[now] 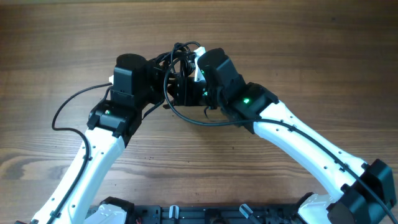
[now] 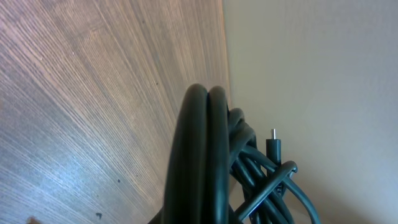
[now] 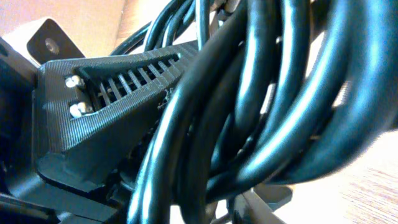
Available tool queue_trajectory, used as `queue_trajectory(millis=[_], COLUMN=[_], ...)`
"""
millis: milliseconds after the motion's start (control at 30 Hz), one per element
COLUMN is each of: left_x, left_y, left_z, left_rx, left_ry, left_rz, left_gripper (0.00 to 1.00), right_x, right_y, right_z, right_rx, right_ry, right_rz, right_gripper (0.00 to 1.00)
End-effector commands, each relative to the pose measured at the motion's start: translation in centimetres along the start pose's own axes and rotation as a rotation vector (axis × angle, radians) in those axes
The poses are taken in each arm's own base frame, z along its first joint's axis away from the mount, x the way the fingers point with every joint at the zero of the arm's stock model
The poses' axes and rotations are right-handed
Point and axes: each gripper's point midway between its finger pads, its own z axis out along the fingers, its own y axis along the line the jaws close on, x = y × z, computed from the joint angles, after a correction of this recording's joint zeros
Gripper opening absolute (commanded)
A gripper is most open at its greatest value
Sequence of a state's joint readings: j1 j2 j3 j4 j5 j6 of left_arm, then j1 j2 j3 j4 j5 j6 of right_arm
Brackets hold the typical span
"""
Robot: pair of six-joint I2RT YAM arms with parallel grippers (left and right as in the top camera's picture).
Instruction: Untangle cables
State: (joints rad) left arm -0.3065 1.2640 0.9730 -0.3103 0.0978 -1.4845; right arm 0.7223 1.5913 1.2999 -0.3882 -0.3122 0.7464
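Observation:
The cables (image 1: 180, 57) form a black tangled bundle lifted between my two grippers at the middle of the table. My left gripper (image 1: 163, 84) comes in from the left and is shut on the bundle. In the left wrist view the gripper's two shut fingers run up the middle, with a metal-tipped plug (image 2: 273, 144) to their right. My right gripper (image 1: 194, 81) presses in from the right. The cables (image 3: 249, 93) fill the right wrist view and hide its fingertips. The left gripper's ribbed finger (image 3: 106, 106) shows beside them. One cord loop (image 1: 199, 121) hangs toward me.
The wooden table (image 1: 298, 50) stretches all round the bundle. A thicker black arm wire (image 1: 65, 106) arcs out beside the left arm. A dark rail (image 1: 186, 214) lies along the near edge between the arm bases.

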Motion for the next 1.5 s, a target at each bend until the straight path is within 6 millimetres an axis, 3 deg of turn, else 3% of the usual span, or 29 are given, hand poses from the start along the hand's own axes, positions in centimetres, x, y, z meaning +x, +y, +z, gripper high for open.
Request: queue_trajectory(millis=[0,100,167,233,400,533,800,867,900,1000,1100,1167,1267,1433,1467], left_x=[1.1,0.8,0.7,0.5,0.5,1.0,5.6,6.0,5.8,2.5,1.6,1.0,-0.3,-1.4,-1.7], left_y=[-0.8,-1.1,-1.6,-2.1,-3.6,-4.2,-4.5,-4.0,-3.6,-1.8,-1.5,-1.5,-1.5,-1.5,-1.4], left_z=[-0.7,-0.7,-0.7,-0.8,-0.9,-1.0,-1.8,-1.7,-1.6,-0.8,-0.7,-0.7,-0.7,-0.8,-0.8], left_rx=[0.027,0.043,0.066,0.084,0.141,0.174,0.36,0.354,0.336,0.127,0.088,0.076,0.04,0.01,-0.004], left_ry=[0.05,0.034,0.022,-0.004,-0.048,-0.059,0.116,0.13,0.133,0.033,0.009,-0.004,-0.044,-0.08,-0.092], left_rz=[0.034,0.167,0.35,0.625,0.972,1.215,1.417,1.47,1.487,1.478,1.473,1.461,1.409,1.377,1.376], left_gripper=[0.04,0.04,0.04,0.04,0.04,0.04,0.04,0.04,0.04,0.04,0.04,0.04,0.04,0.04,0.04], right_x=[-1.2,-1.2,-1.3,-1.1,-0.4,0.0,-4.4,-5.0,-5.4,-6.9,-7.9,-8.0,-7.4,-5.1,-4.1], right_y=[-1.3,-2.1,-2.0,-0.9,-0.9,-1.3,-4.8,-4.6,-4.8,-6.0,-9.2,-12.8,-16.5,-23.4,-25.7], right_z=[-0.2,-0.8,-1.9,-3.9,-8.9,-9.4,-9.3,-9.8,-10.4,-13.4,-16.4,-18.3,-19.8,-21.8,-23.1], right_rx=[0.071,0.09,0.066,-0.009,-0.048,-0.032,-0.004,-0.074,-0.094,-0.161,-0.136,-0.062,0.063,0.439,0.594], right_ry=[-0.047,-0.031,-0.018,0.013,0.039,0.053,-0.043,-0.038,-0.046,-0.081,-0.124,-0.144,-0.153,-0.132,-0.127], right_rz=[-0.01,-0.049,-0.106,-0.188,-0.225,-0.236,-0.131,-0.125,-0.123,-0.102,-0.032,0.037,0.112,0.247,0.307], right_gripper=[0.08,0.04,0.04,0.04,0.04,0.04,0.04,0.04,0.04,0.04,0.04,0.04,0.04,0.04,0.04])
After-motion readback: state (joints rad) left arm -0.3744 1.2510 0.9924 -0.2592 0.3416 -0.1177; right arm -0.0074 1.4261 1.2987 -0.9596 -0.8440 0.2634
